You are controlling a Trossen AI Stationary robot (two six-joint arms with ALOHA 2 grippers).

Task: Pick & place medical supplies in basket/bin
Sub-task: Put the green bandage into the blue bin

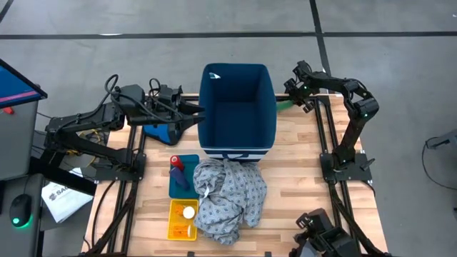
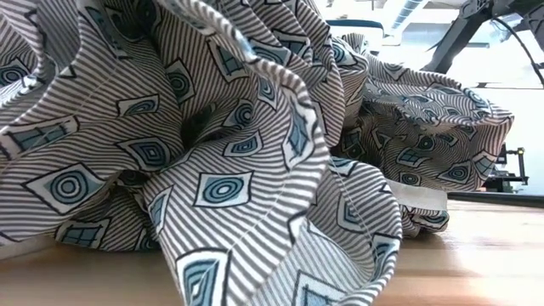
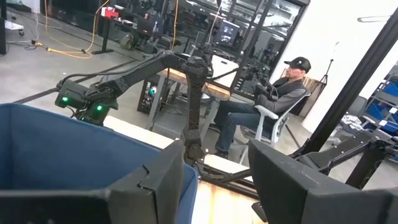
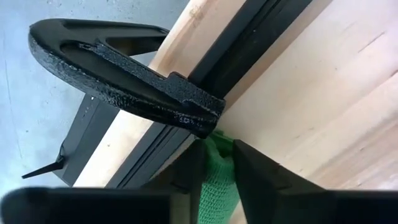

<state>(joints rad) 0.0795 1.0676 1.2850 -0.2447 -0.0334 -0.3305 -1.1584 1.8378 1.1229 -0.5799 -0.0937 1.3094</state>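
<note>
The right gripper pinches a green roll at the table's far right edge, about three o'clock from the tall navy fabric bin, its two dark fingers closed snugly on the knitted-looking cylinder. From above, the green tip pokes out just beside the bin's right wall. The roll looks soft and light with a woven, grippy surface, and should give a little under pressure; held near its end, as here, it is unlikely to slip.

The left gripper hovers at the bin's nine o'clock rim, jaws partly open and empty.

At six o'clock from the bin lies the crumpled patterned gown, a limp striped cotton heap touching the bin's white-striped base. It will likely drape and trail when lifted, so a bunched fold near the top of the pile seems the best hold. At its eight o'clock, a yellow tray holds a white-capped bottle: rigid, smooth plastic, probably slick, best taken around the body. A red-topped cylinder rests on a teal pad just above.

A seated person watches from beyond the wooden table.
</note>
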